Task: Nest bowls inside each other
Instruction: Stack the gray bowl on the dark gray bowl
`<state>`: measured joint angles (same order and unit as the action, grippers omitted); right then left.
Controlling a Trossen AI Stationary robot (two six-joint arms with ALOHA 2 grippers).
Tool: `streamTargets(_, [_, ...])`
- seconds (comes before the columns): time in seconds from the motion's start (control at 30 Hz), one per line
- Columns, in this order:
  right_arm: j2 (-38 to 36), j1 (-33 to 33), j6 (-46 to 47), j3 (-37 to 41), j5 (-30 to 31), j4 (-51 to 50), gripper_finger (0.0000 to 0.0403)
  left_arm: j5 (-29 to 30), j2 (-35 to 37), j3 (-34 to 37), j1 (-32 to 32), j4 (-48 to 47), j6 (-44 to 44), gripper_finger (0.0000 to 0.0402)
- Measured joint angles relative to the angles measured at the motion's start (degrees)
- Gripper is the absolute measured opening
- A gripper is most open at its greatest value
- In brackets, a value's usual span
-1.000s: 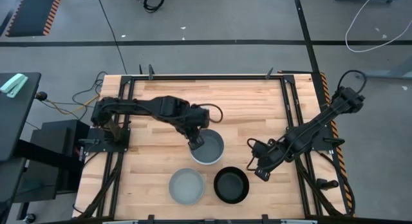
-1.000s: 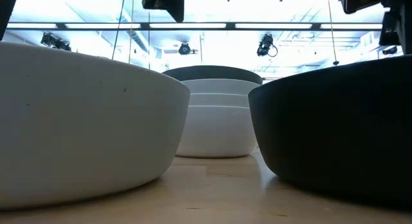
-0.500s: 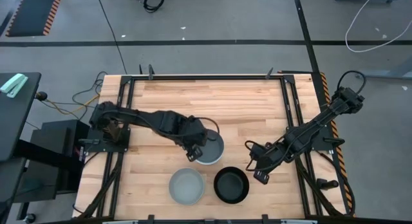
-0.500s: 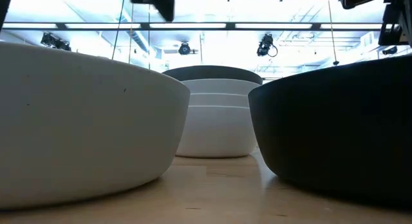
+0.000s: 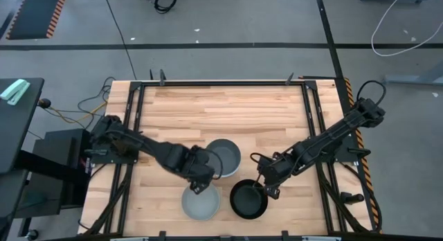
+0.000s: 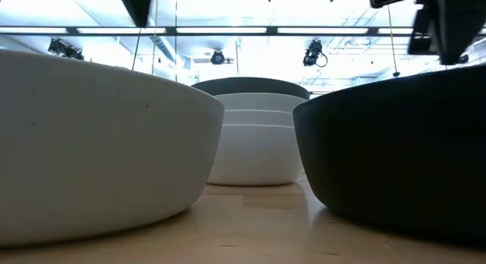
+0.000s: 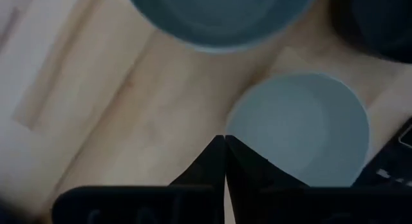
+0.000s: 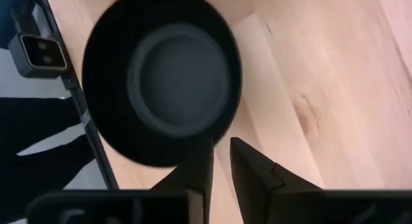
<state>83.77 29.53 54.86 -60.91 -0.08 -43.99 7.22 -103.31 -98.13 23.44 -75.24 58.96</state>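
Note:
Three bowl groups stand on the wooden table. A stack (image 5: 223,158) of white bowls with a dark grey one on top sits mid-table. A light grey-green bowl (image 5: 201,201) and a black bowl (image 5: 248,199) rest on their bases near the front edge. My left gripper (image 5: 199,187) is shut and points down above the light bowl's far rim (image 7: 244,108). My right gripper (image 5: 264,190) is slightly open. It hovers over the black bowl's (image 8: 164,82) right rim, one finger over the rim and one outside it.
Black frame rails (image 5: 131,130) run along the table's left and right sides. In the low view the light bowl (image 6: 99,143) and the black bowl (image 6: 395,150) fill the foreground, with the stack (image 6: 254,135) between them. Bare wood lies across the far half (image 5: 221,109).
My left gripper has left the stack and moved toward the near edge and down, ending over the light bowl's far rim. My right gripper has moved toward the table's left, up to the black bowl's rim. All bowls have stayed in place.

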Motion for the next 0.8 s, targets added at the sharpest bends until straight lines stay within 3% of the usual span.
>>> streamTargets(0.33, [-0.22, -1.33, -3.44, 0.1, -0.03, -0.02, 0.0089, 0.0, 0.0, 0.52, 6.4, 2.79, 9.09, 0.0042])
streamTargets(0.67, [-0.24, -0.66, -3.42, 0.14, -0.01, 2.82, 0.0092, -9.34, -0.15, 13.41, 7.19, 11.6, 14.0, 0.0061])
streamTargets(0.8, [-0.24, -0.37, -3.23, 0.14, -0.01, 3.01, 0.0092, -10.35, -0.15, 16.27, 6.87, 14.71, 14.09, 0.007])
